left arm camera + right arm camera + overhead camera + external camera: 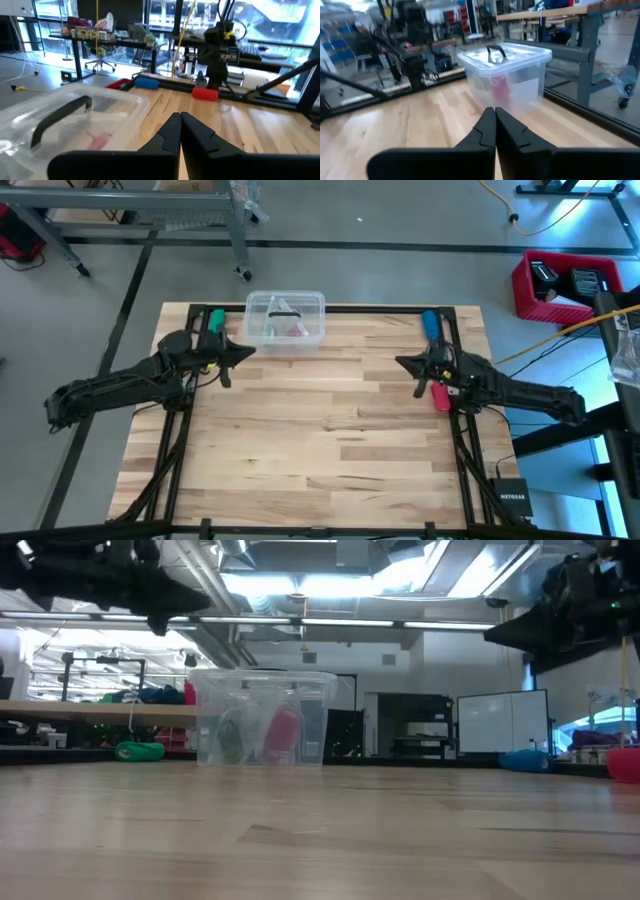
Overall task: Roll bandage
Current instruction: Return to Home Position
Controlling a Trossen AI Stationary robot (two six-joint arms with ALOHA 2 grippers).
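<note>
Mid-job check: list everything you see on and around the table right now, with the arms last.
table: one, light wood, under both arms
container: one, clear with a dark handle, lid on, left of the middle of the table's far edge
bandage: one, pink, inside the container
green cylinder: one, green, far edge, by the left arm
blue cylinder: one, blue, far edge, right side
red cylinder: one, red, right side, beside the right arm
crate: one, red, on the floor beyond the table's far right corner
left gripper: one, dark, shut, raised near the container
right gripper: one, dark, shut, raised, facing the container
</note>
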